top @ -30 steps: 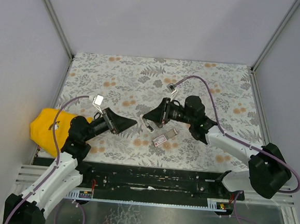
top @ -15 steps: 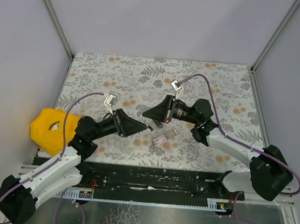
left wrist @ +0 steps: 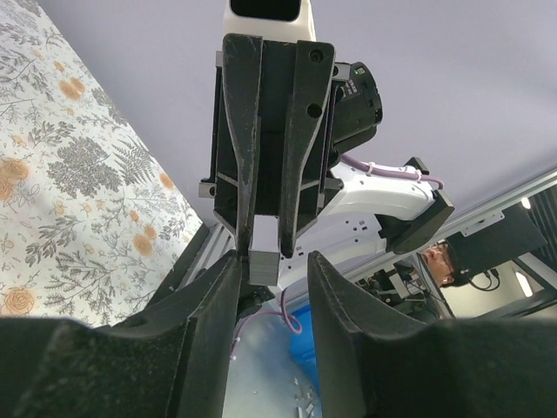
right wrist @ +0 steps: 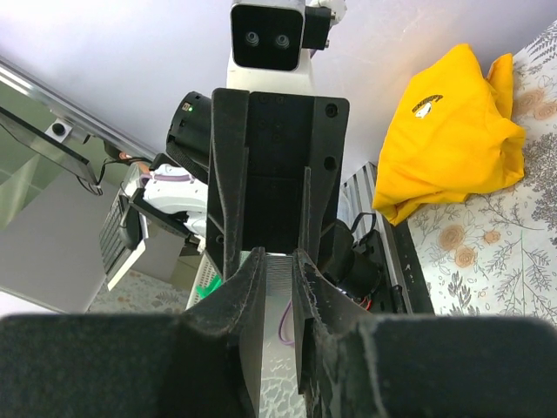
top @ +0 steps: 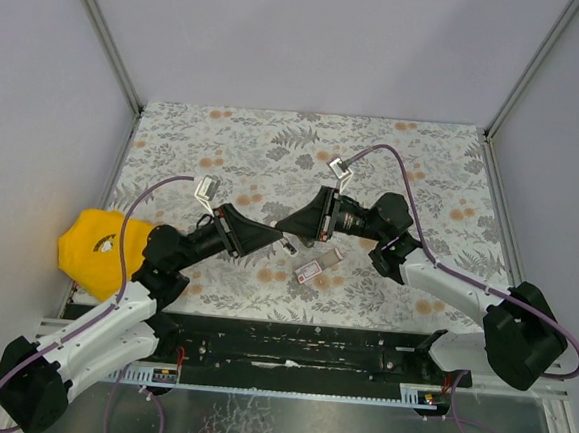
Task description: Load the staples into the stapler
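Observation:
My right gripper [right wrist: 278, 261] is shut on a short grey strip of staples [right wrist: 278, 272], held in the air above the mat. My left gripper [left wrist: 271, 266] faces it tip to tip and is partly open. The strip's end [left wrist: 263, 264] sits between the left fingertips, against one finger [left wrist: 224, 283], with a gap to the other. From above, the two grippers [top: 273, 237] [top: 287, 226] meet mid-table. The pink-and-white staples carton [top: 309, 271] lies on the mat just below them, its grey tray [top: 331, 258] beside it. The stapler is on the mat, partly hidden beneath the grippers.
A yellow cloth [top: 92, 246] lies bunched at the mat's left edge, behind the left arm. The floral mat [top: 424, 167] is walled in by grey panels on the left, back and right. A black rail [top: 290, 342] runs along the near edge.
My left arm has swung right and up to meet the right gripper, and its jaws have narrowed around the strip's end. The right gripper has shifted slightly and kept its hold.

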`<state>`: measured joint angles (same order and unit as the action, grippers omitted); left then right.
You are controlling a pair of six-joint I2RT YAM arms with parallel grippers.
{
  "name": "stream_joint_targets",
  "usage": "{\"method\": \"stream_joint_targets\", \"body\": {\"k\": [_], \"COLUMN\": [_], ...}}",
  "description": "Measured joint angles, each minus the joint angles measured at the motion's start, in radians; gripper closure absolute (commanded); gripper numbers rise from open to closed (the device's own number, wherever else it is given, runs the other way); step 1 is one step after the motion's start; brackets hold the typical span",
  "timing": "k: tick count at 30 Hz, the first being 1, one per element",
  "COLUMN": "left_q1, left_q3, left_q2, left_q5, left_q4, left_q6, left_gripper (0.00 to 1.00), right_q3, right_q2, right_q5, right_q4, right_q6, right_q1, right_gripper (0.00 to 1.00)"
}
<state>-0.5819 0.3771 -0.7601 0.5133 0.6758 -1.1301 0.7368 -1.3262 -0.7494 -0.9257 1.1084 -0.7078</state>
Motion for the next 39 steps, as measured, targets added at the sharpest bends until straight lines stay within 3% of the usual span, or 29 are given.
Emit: {"method": "stream_joint_targets", "body": {"k": [9, 12, 19, 27, 33, 39], "left_q1": [0.000, 0.000, -0.001, -0.040, -0.189, -0.269], "left_q3": [0.000, 0.002, 0.024, 0.077, 0.141, 0.238], "left_q2": [-0.005, -0.005, 0.016, -0.047, -0.293, -0.451], "left_q5": [-0.019, -0.023, -0.038, -0.193, -0.389, -0.512], "left_q4": [-0.002, -0.013, -0.158, -0.634, -0.906, -0.994], "left_q6": [-0.003, -0.001, 0.056, 0.214, 0.241, 0.246], "left_gripper": [0.84, 0.88, 0.92, 0.93, 0.93, 0.93], "right_q3": [0.000, 0.000, -0.017, -0.026, -0.029, -0.051], "right_q2": [0.003, 0.004, 0.046, 0.247, 0.301, 0.310], "right_q5": [-0.003, 0.000, 0.034, 0.318, 0.506, 0.565], "right_q4": [-0.001, 0.000, 0.090, 0.458, 0.702, 0.823], "right_q6": [0.001, 0.001, -0.059, -0.316, -0.538, -0.641], "right_q1": [0.002, 0.002, 0.004, 0.015, 0.016, 0.016], "right_gripper": [0.79, 0.75, 0.27, 0.01, 0.00, 0.00]}}
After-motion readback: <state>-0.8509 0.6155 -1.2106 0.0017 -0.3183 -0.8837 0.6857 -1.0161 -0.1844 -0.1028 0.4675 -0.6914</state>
